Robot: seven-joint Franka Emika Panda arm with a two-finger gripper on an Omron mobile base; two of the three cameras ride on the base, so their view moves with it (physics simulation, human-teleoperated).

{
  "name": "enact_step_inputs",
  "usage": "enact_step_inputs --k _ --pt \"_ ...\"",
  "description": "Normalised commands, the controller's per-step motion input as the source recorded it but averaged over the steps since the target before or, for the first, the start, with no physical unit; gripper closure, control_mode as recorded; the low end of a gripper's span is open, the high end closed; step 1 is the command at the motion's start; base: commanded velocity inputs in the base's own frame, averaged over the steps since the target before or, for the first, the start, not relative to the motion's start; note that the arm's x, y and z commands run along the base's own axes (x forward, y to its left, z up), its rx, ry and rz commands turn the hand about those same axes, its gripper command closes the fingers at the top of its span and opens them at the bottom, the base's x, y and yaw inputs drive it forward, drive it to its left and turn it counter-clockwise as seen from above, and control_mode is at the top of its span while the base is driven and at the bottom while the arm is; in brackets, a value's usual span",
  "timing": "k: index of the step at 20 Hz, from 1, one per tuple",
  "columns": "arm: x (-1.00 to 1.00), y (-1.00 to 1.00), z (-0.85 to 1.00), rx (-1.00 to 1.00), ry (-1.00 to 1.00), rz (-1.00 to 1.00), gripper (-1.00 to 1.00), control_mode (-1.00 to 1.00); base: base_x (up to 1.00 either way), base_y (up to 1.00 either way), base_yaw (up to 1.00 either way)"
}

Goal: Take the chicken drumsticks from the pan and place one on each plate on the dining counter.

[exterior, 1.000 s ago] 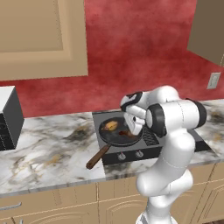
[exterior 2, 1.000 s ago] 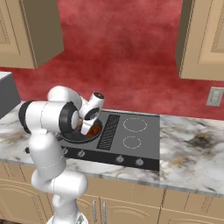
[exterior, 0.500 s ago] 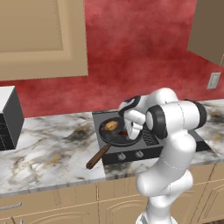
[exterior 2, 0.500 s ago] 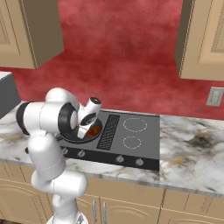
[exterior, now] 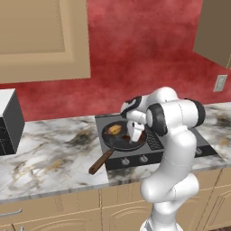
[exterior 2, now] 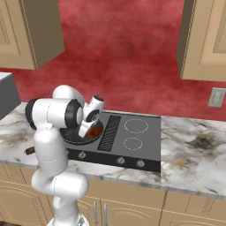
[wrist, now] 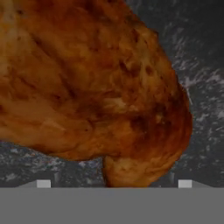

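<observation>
The dark pan (exterior: 118, 140) sits on the left burner of the cooktop, its brown wooden handle (exterior: 101, 163) pointing toward the front left. A paler golden chicken drumstick (exterior: 115, 129) lies at the pan's back. My gripper (exterior: 134, 137) is lowered into the pan's right side, over the dark reddish-brown drumstick (exterior 2: 93, 131). In the hand view that drumstick (wrist: 87, 87) looms very close on the pan's grey floor (wrist: 203, 65). My gripper (wrist: 113, 183) is open, one fingertip on each side of the meat's narrow end. The plates and the dining counter are out of view.
The black cooktop (exterior 2: 132, 137) is set into a marbled counter (exterior: 49, 153) along a red wall. A dark microwave (exterior: 9, 122) stands at the far left. Tan wall cabinets (exterior: 40, 36) hang overhead. A wall outlet (exterior 2: 216, 97) is at the right.
The hand has dropped lower into the pan, down onto the dark drumstick. The jaws have stayed wide apart. Pan and drumsticks have not moved.
</observation>
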Motion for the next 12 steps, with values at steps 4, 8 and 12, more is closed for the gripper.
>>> enact_step_inputs --k 4,8,12 --pt "0.00 0.05 -0.41 -0.03 0.23 0.00 -1.00 -1.00 0.00 0.00 0.00" --pt "-0.14 0.11 -0.45 -0.13 0.04 -0.05 1.00 -1.00 0.00 0.00 0.00" --pt "-0.38 0.02 -0.28 -0.14 -0.14 -0.13 1.00 -1.00 0.00 0.00 0.00"
